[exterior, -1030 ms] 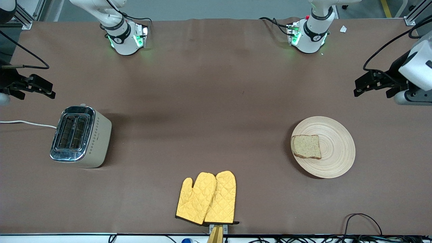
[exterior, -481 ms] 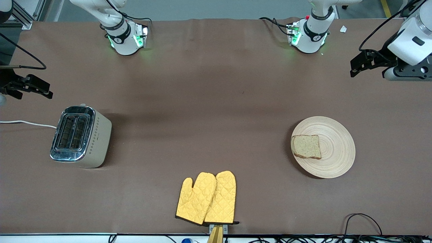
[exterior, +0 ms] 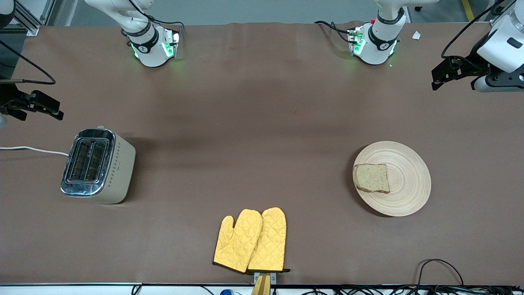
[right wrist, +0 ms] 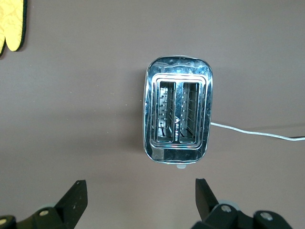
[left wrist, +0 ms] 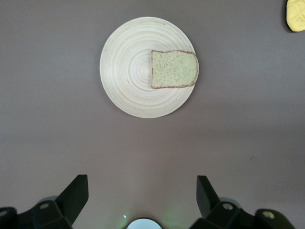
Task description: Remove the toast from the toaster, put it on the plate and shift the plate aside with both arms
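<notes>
I see the toast [exterior: 371,178] lying on the plate [exterior: 405,192], with my left gripper [left wrist: 142,191] and right gripper [right wrist: 139,193] both spread wide and empty, well apart from that plate.

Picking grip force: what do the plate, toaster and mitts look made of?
Plate: probably wood or bamboo, matte pale beige with concentric ring grooves. Toaster: shiny chrome-like metal top that mirrors light; cream sides could be painted metal or plastic. Mitts: quilted yellow fabric, diamond-stitched, with dark edging.

Toast [exterior: 371,178] on plate [exterior: 405,192] — toaster [exterior: 97,165] well apart, mitts [exterior: 250,241] between.
</notes>
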Controlling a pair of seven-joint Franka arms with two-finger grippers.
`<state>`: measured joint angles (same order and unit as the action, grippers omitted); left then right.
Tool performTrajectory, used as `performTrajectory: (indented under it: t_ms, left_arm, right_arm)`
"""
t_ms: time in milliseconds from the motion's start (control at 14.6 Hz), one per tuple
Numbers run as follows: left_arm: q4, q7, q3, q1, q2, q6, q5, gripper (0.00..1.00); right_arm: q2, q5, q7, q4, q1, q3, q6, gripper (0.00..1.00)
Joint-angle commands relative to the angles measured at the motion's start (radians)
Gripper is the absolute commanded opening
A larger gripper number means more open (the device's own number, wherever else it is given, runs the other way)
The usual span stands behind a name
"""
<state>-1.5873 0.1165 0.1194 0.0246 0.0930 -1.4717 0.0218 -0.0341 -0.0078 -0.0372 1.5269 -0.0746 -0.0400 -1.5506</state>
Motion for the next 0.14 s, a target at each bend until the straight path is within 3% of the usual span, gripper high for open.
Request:
performTrajectory:
  t_ms: [0, 69]
  left_arm:
    - [0.026, -0.008, -0.001, -0.002, -0.004, -0.002, 0.023, 1.0]
    - [0.026, -0.009, -0.001, -0.002, -0.006, -0.002, 0.023, 1.0]
  right_arm:
    - [0.011, 0.006, -0.003, 0.007, -0.005, -0.005, -0.002, 1.0]
    - [0.011, 0.006, -0.003, 0.007, -0.005, -0.005, 0.0, 1.0]
